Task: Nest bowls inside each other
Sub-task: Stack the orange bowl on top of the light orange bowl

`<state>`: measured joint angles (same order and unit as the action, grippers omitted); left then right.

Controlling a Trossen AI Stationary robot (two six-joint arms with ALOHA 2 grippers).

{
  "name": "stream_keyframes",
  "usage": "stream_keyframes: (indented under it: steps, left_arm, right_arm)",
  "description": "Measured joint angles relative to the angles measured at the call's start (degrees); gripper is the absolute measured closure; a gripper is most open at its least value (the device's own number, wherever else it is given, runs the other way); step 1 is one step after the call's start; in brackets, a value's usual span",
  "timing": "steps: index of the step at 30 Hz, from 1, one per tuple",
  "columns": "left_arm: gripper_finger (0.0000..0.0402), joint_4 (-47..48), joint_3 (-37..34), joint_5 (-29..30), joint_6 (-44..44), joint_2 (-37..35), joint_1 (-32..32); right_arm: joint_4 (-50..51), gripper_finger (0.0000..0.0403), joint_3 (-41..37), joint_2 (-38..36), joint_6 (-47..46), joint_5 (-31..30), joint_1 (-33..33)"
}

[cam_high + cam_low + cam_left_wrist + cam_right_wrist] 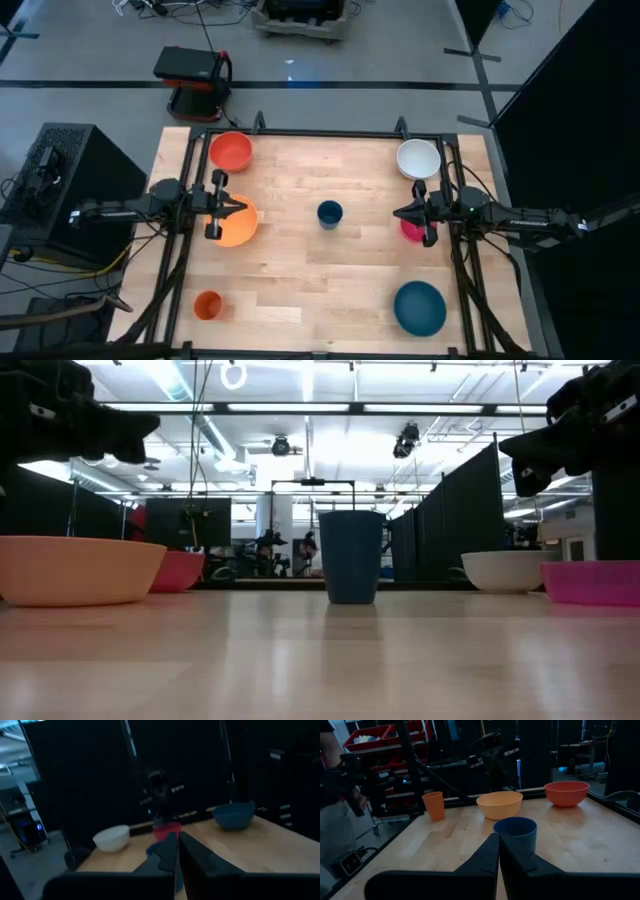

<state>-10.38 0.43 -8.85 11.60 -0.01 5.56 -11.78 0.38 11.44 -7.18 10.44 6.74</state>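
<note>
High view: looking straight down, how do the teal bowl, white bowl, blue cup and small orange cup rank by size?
1. teal bowl, the widest.
2. white bowl, somewhat smaller.
3. small orange cup and blue cup: they look about alike, so I won't rank them.

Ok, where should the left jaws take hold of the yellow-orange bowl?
Grip the yellow-orange bowl by its thin rim, coming straight down from above. It sits upright and open, too wide to span, so one jaw goes inside, one outside. The left gripper hangs shut over its near edge and must open first.
</note>
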Motion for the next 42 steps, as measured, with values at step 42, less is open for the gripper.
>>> stream_keyframes:
  steps: [42]
  left_arm:
    - [0.0398,-28.51,0.01,2.65,-29.31,-0.01,0.0]
  right_arm:
    - [-7.51,0.0403,-0.02,0.01,-4.27,-2.31,0.01]
